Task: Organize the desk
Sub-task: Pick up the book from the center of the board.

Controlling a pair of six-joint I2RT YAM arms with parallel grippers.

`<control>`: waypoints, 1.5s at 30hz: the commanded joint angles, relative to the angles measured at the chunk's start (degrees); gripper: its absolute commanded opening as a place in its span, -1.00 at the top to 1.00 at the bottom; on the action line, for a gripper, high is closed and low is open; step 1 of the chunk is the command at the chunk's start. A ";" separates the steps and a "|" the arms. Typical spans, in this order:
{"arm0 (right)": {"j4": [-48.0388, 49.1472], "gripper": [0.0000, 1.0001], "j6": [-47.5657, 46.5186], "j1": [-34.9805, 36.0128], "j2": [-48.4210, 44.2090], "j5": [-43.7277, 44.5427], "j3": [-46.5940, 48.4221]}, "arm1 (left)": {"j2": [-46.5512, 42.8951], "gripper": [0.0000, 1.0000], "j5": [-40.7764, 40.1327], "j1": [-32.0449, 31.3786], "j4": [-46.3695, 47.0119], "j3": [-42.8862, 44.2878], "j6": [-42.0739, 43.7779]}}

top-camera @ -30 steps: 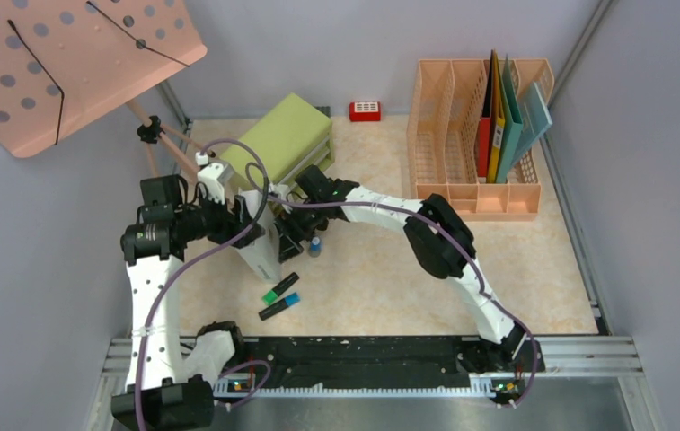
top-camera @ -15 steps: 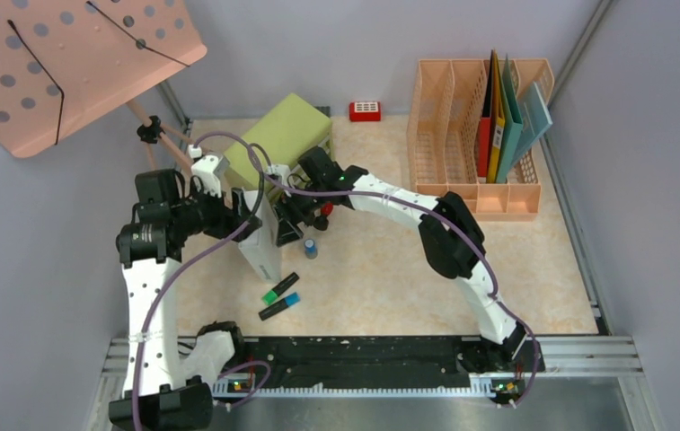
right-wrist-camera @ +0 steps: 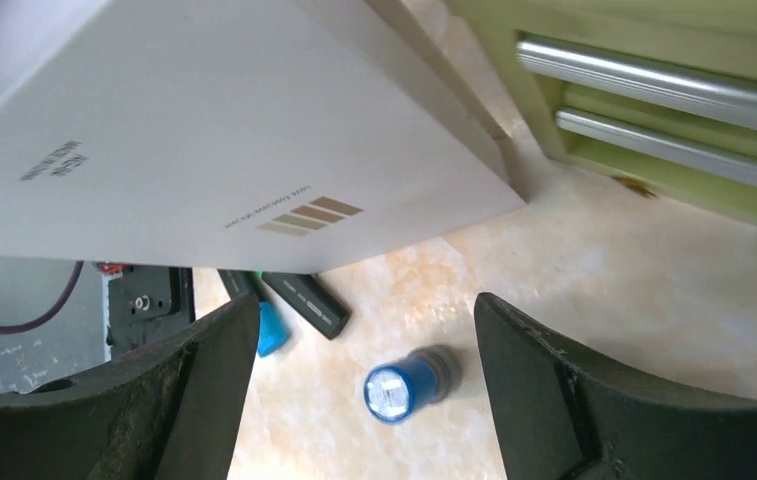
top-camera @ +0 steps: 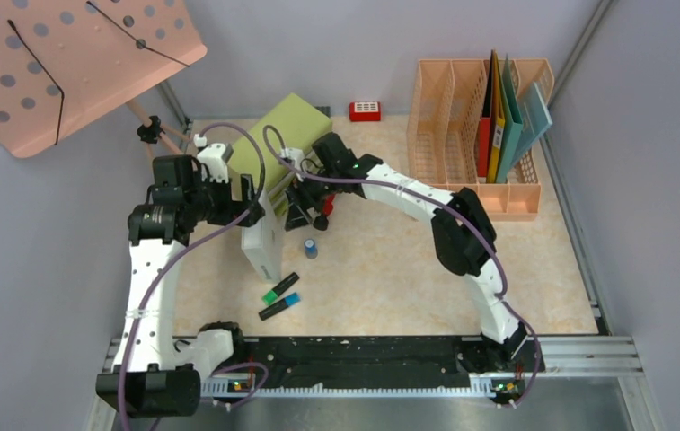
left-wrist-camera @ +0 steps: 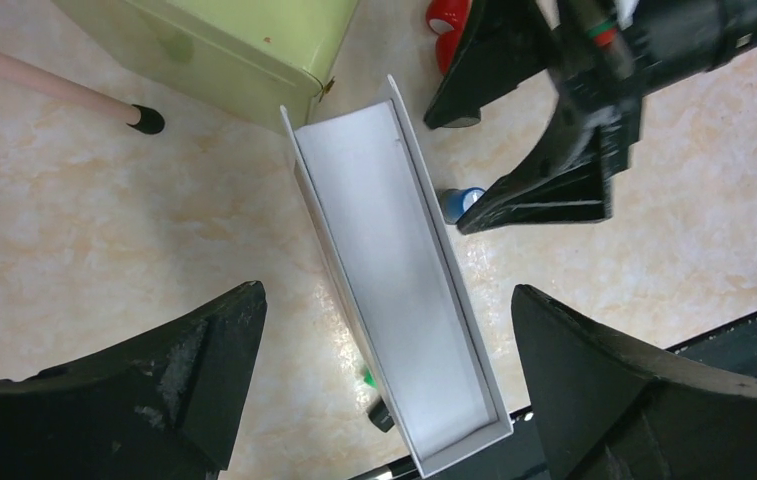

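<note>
Desk (top-camera: 390, 269): one.
Robot arms: two, the left arm (top-camera: 152, 287) at left of frame and the right arm (top-camera: 462, 242) at centre right.
Green drawer cabinet (top-camera: 287, 135): one, upper centre; two metal bar handles (right-wrist-camera: 654, 85) show in the right wrist view.
White open box (top-camera: 262, 242): one.
Markers: two, lower centre, a green-capped marker (top-camera: 280, 289) and a blue-capped marker (top-camera: 279, 306).
Small blue cylinder (top-camera: 311, 247): one.
Red box (top-camera: 365, 110): one, upper centre.
Red object (top-camera: 325, 208): one, kind not discernible.
Peach file rack (top-camera: 435, 135): one, upper right.
Folders (top-camera: 496, 117) in rack: at least four.
Peach perforated board (top-camera: 66, 63): one, upper left.
</note>
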 commanded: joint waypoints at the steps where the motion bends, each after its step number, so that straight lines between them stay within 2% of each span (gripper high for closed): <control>1: 2.34 -0.57 1.90 -2.52 -7.05 -1.01 -0.91 | 1.68 -0.96 -4.08 -2.15 4.15 2.55 -2.78; 6: 2.82 -0.57 2.32 -3.67 -8.60 -1.06 -2.53 | 5.34 -0.96 -11.09 -5.36 4.21 3.70 -4.45; 14: 3.52 -0.57 2.83 -4.83 -9.36 -0.38 -4.55 | 10.92 -0.93 -15.35 -10.51 2.39 5.78 -4.86; 20: 3.31 -0.57 2.67 -5.76 -9.76 -0.07 -4.85 | 13.86 -0.74 -19.56 -11.68 1.12 7.46 -5.79; 25: 3.10 -0.57 1.64 -7.52 -11.10 1.07 -6.49 | 16.11 -0.61 -19.79 -13.12 -1.19 7.61 -6.57; 45: 3.89 -0.57 1.16 -10.76 -13.03 1.11 -9.07 | 18.75 -0.45 -21.50 -13.33 -2.04 8.02 -7.24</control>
